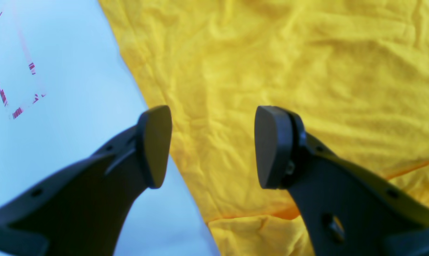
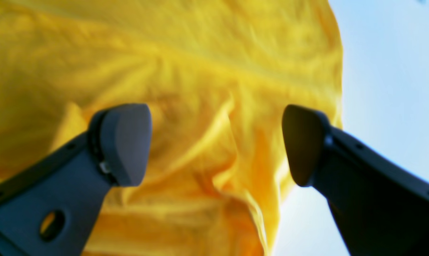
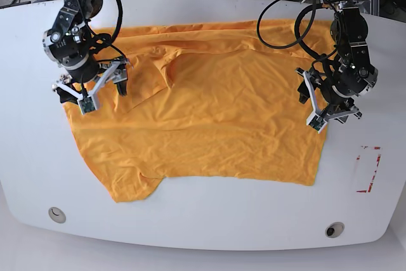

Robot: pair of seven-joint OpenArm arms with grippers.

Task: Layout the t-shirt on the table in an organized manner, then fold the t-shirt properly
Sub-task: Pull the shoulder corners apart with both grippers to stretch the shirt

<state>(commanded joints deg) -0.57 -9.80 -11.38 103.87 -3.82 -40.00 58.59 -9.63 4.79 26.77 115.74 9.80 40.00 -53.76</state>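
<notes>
The orange-yellow t-shirt point(image 3: 216, 112) lies spread and wrinkled across the white table point(image 3: 203, 217), with a sleeve or corner hanging toward the front left. In the base view my left gripper point(image 3: 325, 107) hovers at the shirt's right edge. The left wrist view shows it open point(image 1: 214, 147), straddling the border between cloth point(image 1: 289, 71) and table point(image 1: 75, 89). My right gripper point(image 3: 94, 90) is over the shirt's left side. It stands open point(image 2: 216, 144) above bunched folds of the t-shirt point(image 2: 200, 71), holding nothing. No script shows on the cloth.
A red-marked rectangle point(image 3: 369, 169) sits on the table to the right of the shirt and also shows as red marks point(image 1: 8, 71) in the left wrist view. Two round grommet holes point(image 3: 56, 214) point(image 3: 334, 229) lie near the front edge. Cables run behind the table.
</notes>
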